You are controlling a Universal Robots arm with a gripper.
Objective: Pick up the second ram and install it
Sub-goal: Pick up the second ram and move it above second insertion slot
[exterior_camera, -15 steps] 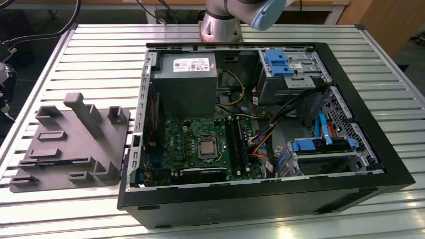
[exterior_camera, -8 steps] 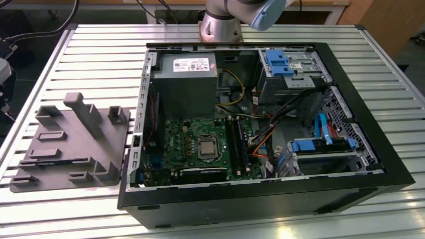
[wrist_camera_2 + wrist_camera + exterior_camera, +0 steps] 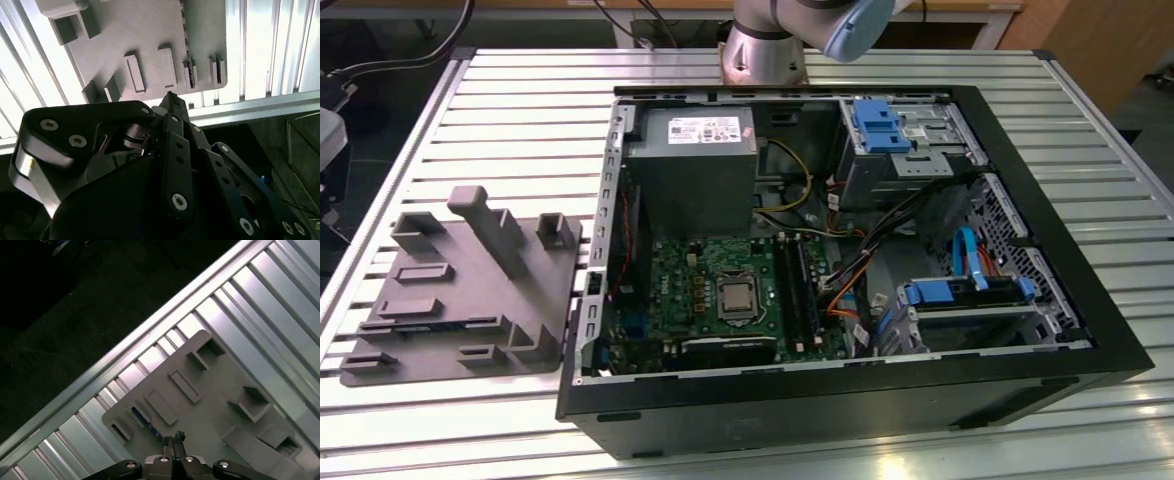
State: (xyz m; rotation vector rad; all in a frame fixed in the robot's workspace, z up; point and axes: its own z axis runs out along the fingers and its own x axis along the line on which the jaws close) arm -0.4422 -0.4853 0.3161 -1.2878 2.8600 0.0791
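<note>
A slatted metal table (image 3: 520, 100). The claw (image 3: 175, 436) hovers clenched, gripping nothing, over the grey tray (image 3: 215, 390) near the table's edge; the second ram (image 3: 144, 420) stands edgewise in a slot near one tray edge, open computer case (image 3: 854, 405) alongside

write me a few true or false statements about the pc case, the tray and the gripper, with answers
1. The computer case lies open on the slatted table. True.
2. The grey tray sits inside the case. False: it lies on the table beside the case, at the exterior view's left.
3. The gripper hangs above the tray. True.
4. The gripper holds the second ram. False: it is shut on nothing, and the ram stands in a tray slot.
5. A fan covers the processor. False: it is bare.
</note>
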